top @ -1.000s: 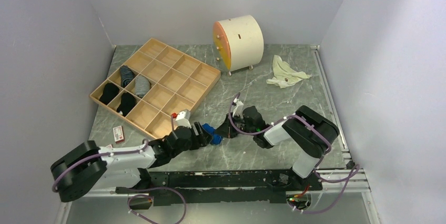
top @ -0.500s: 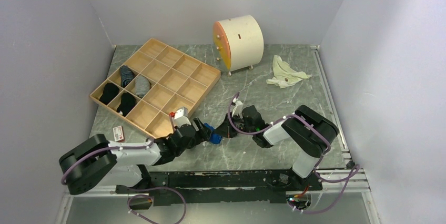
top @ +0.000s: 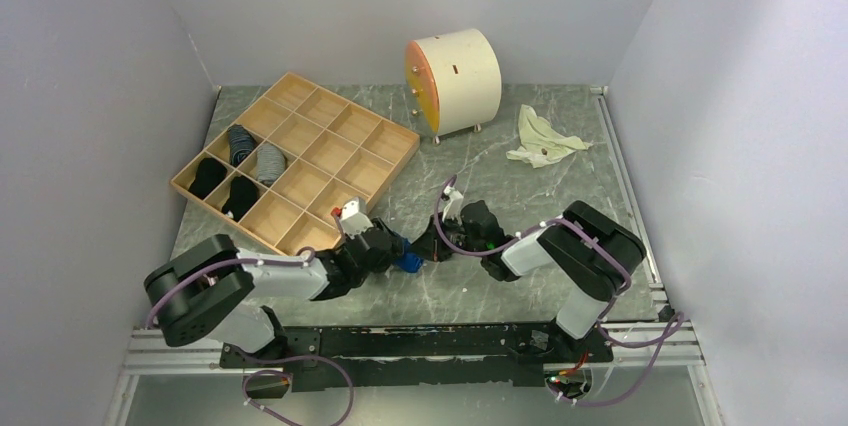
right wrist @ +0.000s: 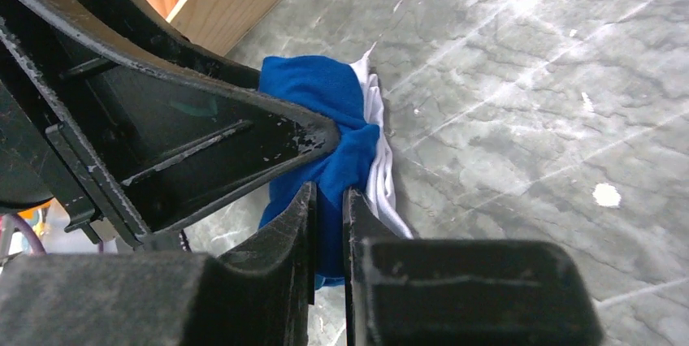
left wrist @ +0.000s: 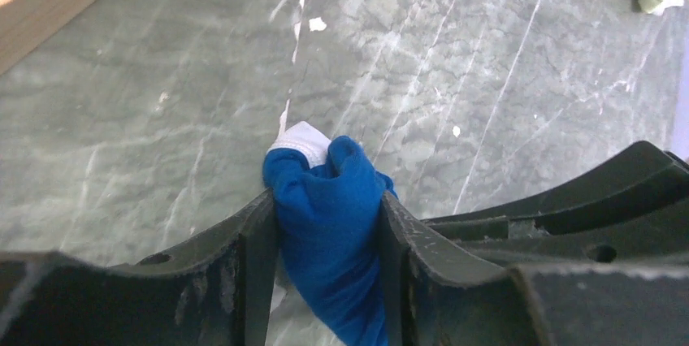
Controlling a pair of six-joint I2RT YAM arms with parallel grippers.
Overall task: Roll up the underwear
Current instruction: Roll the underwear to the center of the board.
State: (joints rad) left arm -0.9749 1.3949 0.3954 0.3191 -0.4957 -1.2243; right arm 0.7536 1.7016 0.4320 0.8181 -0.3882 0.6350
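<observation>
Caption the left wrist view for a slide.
The left gripper pinches the bunched blue cloth underwear with white waistband over a grey marble tabletop.

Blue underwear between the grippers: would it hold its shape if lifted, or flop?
Likely floppy: the underwear bunches and creases inside the left gripper. Probably light: the right gripper holds it by a thin pinched fold. Its white band sticks out loose, so the roll may unwind if released.

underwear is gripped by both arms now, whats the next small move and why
Probably rotate the left gripper a little to wind the underwear tighter, with the right gripper holding its pinch. Both clamp the same blue bundle, and its white band sticks out loose, so the roll looks unfinished.
</observation>
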